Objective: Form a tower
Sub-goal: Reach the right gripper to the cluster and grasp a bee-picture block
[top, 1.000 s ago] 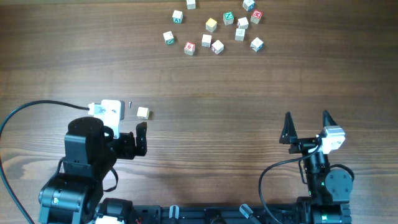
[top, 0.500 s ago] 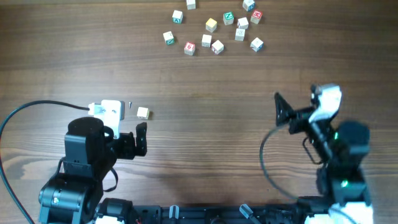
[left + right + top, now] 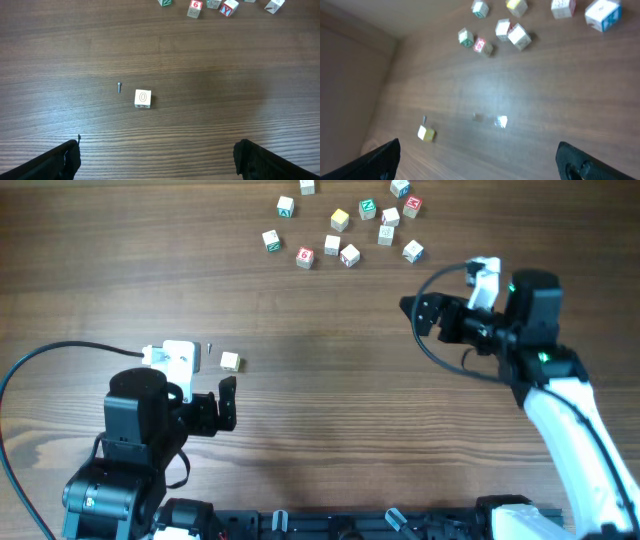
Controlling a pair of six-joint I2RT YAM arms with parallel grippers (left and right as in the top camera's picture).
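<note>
While right claw (image 3: 418,316) gapes empty near scattered cubes (image 3: 340,220) | left claw (image 3: 157,150) released, lone cube (image 3: 142,98) just ahead

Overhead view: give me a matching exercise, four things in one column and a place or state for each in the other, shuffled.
Things
1. lone pale wooden cube marked 0
2. small dark metal screw
3. yellow-topped wooden letter cube
4. right gripper

Place or state
A. in the scattered group at the far edge
B. open, holding nothing, on the right side
C. alone on the left side, apart from the group
D. just left of the lone cube

Pairs: 1-C, 2-D, 3-A, 4-B
</note>
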